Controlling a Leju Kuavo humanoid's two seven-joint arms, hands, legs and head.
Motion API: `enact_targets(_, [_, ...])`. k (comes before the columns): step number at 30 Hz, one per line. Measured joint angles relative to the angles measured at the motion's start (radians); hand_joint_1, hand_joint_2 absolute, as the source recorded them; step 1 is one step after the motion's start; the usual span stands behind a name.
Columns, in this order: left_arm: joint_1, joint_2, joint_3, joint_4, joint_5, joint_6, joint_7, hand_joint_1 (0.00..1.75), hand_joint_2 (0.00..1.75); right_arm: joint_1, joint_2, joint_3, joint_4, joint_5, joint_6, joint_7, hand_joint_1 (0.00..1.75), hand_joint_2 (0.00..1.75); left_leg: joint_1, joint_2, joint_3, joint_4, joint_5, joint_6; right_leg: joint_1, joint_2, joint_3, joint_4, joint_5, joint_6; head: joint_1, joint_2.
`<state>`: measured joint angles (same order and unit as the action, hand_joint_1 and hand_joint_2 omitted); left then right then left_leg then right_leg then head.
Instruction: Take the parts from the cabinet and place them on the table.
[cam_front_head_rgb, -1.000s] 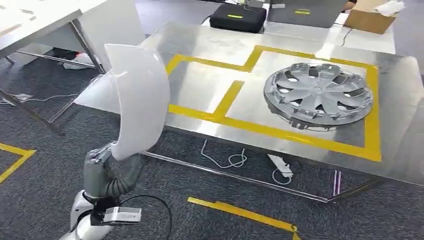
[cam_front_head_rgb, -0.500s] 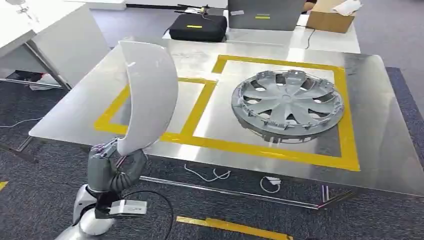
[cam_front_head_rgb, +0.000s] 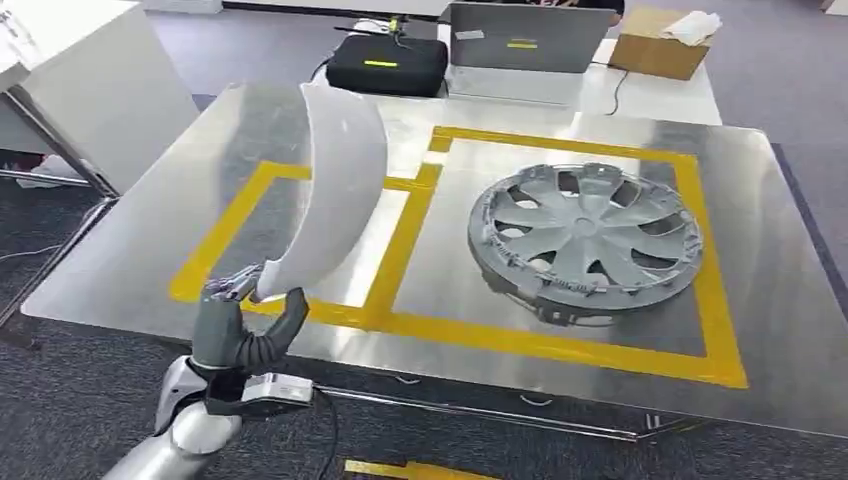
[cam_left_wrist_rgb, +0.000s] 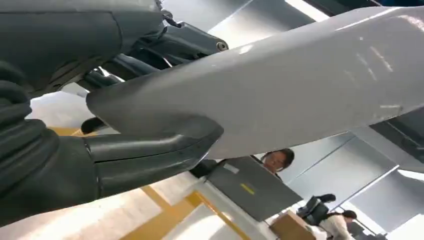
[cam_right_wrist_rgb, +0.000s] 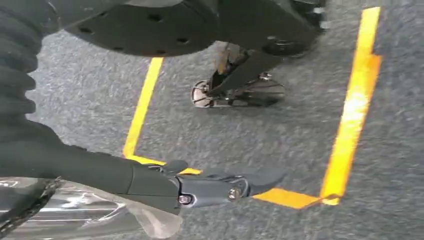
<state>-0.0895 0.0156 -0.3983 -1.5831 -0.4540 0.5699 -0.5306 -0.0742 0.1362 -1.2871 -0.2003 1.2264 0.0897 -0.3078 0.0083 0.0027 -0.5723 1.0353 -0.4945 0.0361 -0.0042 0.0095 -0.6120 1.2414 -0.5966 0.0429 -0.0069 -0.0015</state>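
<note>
The left hand (cam_front_head_rgb: 240, 325) is clamped around the bottom end of a curved white panel (cam_front_head_rgb: 330, 190), thumb on one face and the darker fingers on the other; the left wrist view shows that same pinch up close, thumb (cam_left_wrist_rgb: 150, 157) pressed flat against the panel's underside. The panel stands nearly upright from the hand, leaning a little toward the table and arching over its near left part. The right hand (cam_right_wrist_rgb: 210, 187) hangs low above the grey carpet (cam_right_wrist_rgb: 280, 145), its fingers stretched out straight with nothing between them (there is a clear, shiny something close by its wrist, but I cannot tell what it is). Yellow tape lines (cam_right_wrist_rgb: 352, 105) run across the floor beneath it.

Just beyond the left hand lies the steel table (cam_front_head_rgb: 130, 270), marked out in yellow tape (cam_front_head_rgb: 400, 240) as two boxes side by side. The panel hangs over the left box without touching the top, as far as I can see. In the right box a grey wheel cover (cam_front_head_rgb: 585, 240) lies flat, well apart from the panel.

Past the table's far edge sit a black case (cam_front_head_rgb: 387, 64) with a yellow stripe, a grey laptop (cam_front_head_rgb: 525, 38) beside it, and a cardboard box (cam_front_head_rgb: 655, 45) further right. To the far left stands a white cabinet (cam_front_head_rgb: 90, 90). In the left wrist view, people (cam_left_wrist_rgb: 277, 159) are in the background behind the laptop.
</note>
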Motion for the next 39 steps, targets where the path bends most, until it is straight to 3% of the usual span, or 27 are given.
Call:
enact_targets(2, [0.001,-0.001,0.000,0.008,0.000,0.000,0.000,1.75,1.75,0.006,0.000,0.001,0.001,0.001,0.000,0.000,0.00,1.75,0.000,-0.001,0.024,0.000,-0.023,0.001,-0.001,-0.001,-0.076,0.046,-0.078,0.002,0.001,0.000])
enact_targets(3, [0.001,-0.001,0.000,0.012,0.000,0.000,0.000,1.75,1.75,0.008,0.000,0.001,0.001,0.003,0.000,0.000,0.00,1.75,0.000,-0.002,0.040,0.000,-0.037,0.001,-0.002,-0.001,-0.097,0.034,-0.093,0.001,0.002,0.000])
enact_targets(4, [0.001,-0.001,0.000,0.015,0.000,0.000,0.001,1.75,1.75,0.009,0.000,0.002,0.001,0.003,0.000,0.000,0.00,1.75,0.000,-0.002,0.060,0.000,-0.051,-0.002,-0.004,-0.001,-0.102,-0.006,-0.079,0.004,0.002,0.000])
enact_targets(5, [0.000,-0.001,0.000,0.019,0.000,0.000,0.001,1.75,1.75,0.009,0.000,0.002,0.001,0.003,0.000,0.000,0.00,1.75,0.000,-0.002,0.080,0.000,-0.067,-0.005,-0.007,-0.002,-0.095,-0.071,-0.031,0.006,0.002,0.000])
enact_targets(6, [-0.001,-0.002,0.000,0.023,-0.003,0.000,0.001,1.75,1.75,0.009,0.000,0.003,0.001,0.003,0.000,0.000,0.00,1.75,0.000,-0.001,0.099,0.000,-0.081,-0.009,-0.009,-0.007,-0.084,-0.149,0.060,0.007,0.002,0.000])
enact_targets(7, [-0.004,-0.002,0.000,0.031,-0.006,-0.002,0.004,1.75,1.75,0.013,0.000,0.004,0.002,0.003,0.000,0.001,0.00,1.75,-0.001,0.000,0.108,0.001,-0.093,-0.014,-0.008,-0.016,-0.081,-0.165,0.176,0.001,0.001,0.000])
enact_targets(8, [-0.006,-0.002,-0.001,0.039,-0.010,-0.006,0.011,1.75,1.75,0.009,0.000,0.006,0.002,0.004,0.000,0.003,0.00,1.75,-0.002,-0.002,0.118,0.004,-0.103,-0.021,0.000,-0.018,-0.080,-0.168,0.144,-0.009,0.002,0.000])
enact_targets(9, [-0.013,-0.001,-0.001,0.042,-0.019,-0.010,0.021,1.75,1.75,0.009,0.000,0.008,0.002,0.006,0.000,0.004,0.00,1.75,-0.002,-0.002,0.113,0.005,-0.109,-0.029,0.003,-0.015,-0.063,-0.163,0.154,-0.025,-0.001,0.000])
enact_targets(10, [-0.022,-0.003,-0.002,0.047,-0.033,-0.016,0.042,1.75,1.75,0.008,0.000,0.009,0.002,0.010,0.000,0.006,0.00,1.75,0.001,-0.001,0.123,0.004,-0.109,-0.033,0.005,-0.012,-0.062,-0.164,0.144,-0.033,0.002,0.000])
enact_targets(12, [-0.063,-0.003,-0.005,0.080,-0.083,-0.026,0.097,1.75,1.75,0.004,0.000,0.014,0.002,0.017,0.001,0.009,0.00,1.75,0.001,-0.001,0.095,0.042,-0.084,-0.046,-0.003,-0.013,-0.050,-0.176,0.144,-0.044,0.001,0.000])
enact_targets(13, [-0.084,-0.003,-0.007,0.107,-0.113,-0.026,0.127,1.75,1.75,0.002,0.000,0.018,0.002,0.022,0.003,0.010,0.00,1.75,0.001,-0.001,0.064,0.097,-0.060,-0.050,-0.004,-0.012,-0.042,-0.184,0.142,-0.046,0.000,0.000])
enact_targets(14, [-0.106,-0.003,-0.008,0.141,-0.142,-0.024,0.153,1.75,1.75,-0.001,0.000,0.020,0.002,0.027,0.003,0.011,0.00,1.75,0.002,-0.001,0.022,0.161,-0.059,-0.053,-0.004,-0.012,-0.034,-0.191,0.140,-0.050,-0.001,0.000])
enact_targets(16, [-0.157,-0.004,-0.008,0.226,-0.207,-0.021,0.205,1.75,1.75,-0.003,0.000,0.026,0.002,0.034,0.007,0.014,0.00,1.75,0.001,-0.001,-0.064,0.264,-0.127,-0.055,-0.004,-0.010,-0.021,-0.194,0.130,-0.055,0.000,0.000])
enact_targets(17, [-0.186,-0.005,-0.010,0.279,-0.255,-0.017,0.240,1.75,1.75,-0.004,0.000,0.029,0.002,0.038,0.010,0.016,0.00,1.75,0.001,-0.001,-0.093,0.284,-0.165,-0.055,-0.003,-0.008,-0.014,-0.194,0.124,-0.057,0.000,0.000])
enact_targets(18, [-0.219,-0.007,-0.012,0.329,-0.314,-0.011,0.284,1.75,1.75,-0.005,0.000,0.034,0.002,0.043,0.013,0.018,0.00,1.75,0.001,-0.001,-0.109,0.276,-0.173,-0.053,-0.002,-0.006,-0.006,-0.194,0.118,-0.058,0.000,0.000])
enact_targets(19, [-0.252,-0.010,-0.014,0.381,-0.383,-0.006,0.337,1.75,1.75,-0.006,0.000,0.039,0.002,0.047,0.015,0.019,0.00,1.75,0.001,-0.001,-0.109,0.245,-0.149,-0.049,0.001,-0.003,0.003,-0.194,0.112,-0.058,0.000,0.000])
enact_targets(20, [-0.286,-0.013,-0.017,0.431,-0.448,-0.004,0.390,1.75,1.75,-0.008,0.000,0.043,0.002,0.049,0.016,0.020,0.00,1.75,-0.002,-0.001,-0.098,0.188,-0.093,-0.042,0.003,-0.001,0.011,-0.194,0.108,-0.059,0.000,0.000])
enact_targets(22, [-0.355,-0.014,-0.022,0.540,-0.553,-0.008,0.480,1.75,1.75,-0.011,0.006,0.049,0.005,0.051,0.019,0.026,0.00,1.75,-0.017,-0.002,-0.068,0.037,0.054,-0.011,0.003,0.002,0.019,-0.197,0.102,-0.058,0.001,0.000])
enact_targets(23, [-0.388,-0.014,-0.025,0.595,-0.583,-0.011,0.504,1.75,1.75,-0.014,0.008,0.051,0.006,0.053,0.019,0.030,0.00,1.75,-0.023,-0.003,-0.071,0.024,0.028,-0.009,0.009,0.006,0.018,-0.193,0.100,-0.054,0.000,0.000])
enact_targets(24, [-0.414,-0.017,-0.028,0.640,-0.603,-0.015,0.519,1.75,1.75,-0.014,0.010,0.052,0.006,0.053,0.018,0.032,0.00,1.75,-0.023,-0.005,-0.068,0.020,0.028,-0.011,0.008,0.006,0.013,-0.194,0.098,-0.049,0.001,0.000])
enact_targets(25, [-0.433,-0.021,-0.029,0.683,-0.624,-0.018,0.534,1.75,1.75,-0.013,0.010,0.054,0.006,0.053,0.018,0.036,0.00,1.75,-0.024,-0.005,-0.068,0.015,0.046,-0.011,0.006,0.006,0.015,-0.196,0.096,-0.045,0.000,0.000])
enact_targets(27, [-0.475,-0.021,-0.031,0.767,-0.660,-0.022,0.572,1.75,1.75,-0.010,0.010,0.059,0.006,0.056,0.018,0.040,0.00,1.75,-0.022,-0.005,-0.062,0.006,0.056,-0.032,0.008,0.006,0.020,-0.201,0.096,-0.053,0.001,0.000])
enact_targets(33, [-0.507,-0.014,-0.021,0.910,-0.686,-0.011,0.592,1.75,1.75,-0.010,0.010,0.067,0.006,0.058,0.017,0.049,0.00,1.75,-0.022,-0.006,-0.062,0.004,0.052,-0.021,0.008,0.005,0.029,-0.216,0.094,-0.047,0.000,0.000])
enact_targets(39, [-0.513,0.015,0.030,0.955,-0.686,0.005,0.577,1.75,1.75,-0.009,0.010,0.068,0.006,0.058,0.014,0.048,0.00,1.75,-0.022,-0.006,-0.061,0.004,0.048,-0.017,0.008,0.005,0.031,-0.219,0.092,-0.042,0.000,0.000])
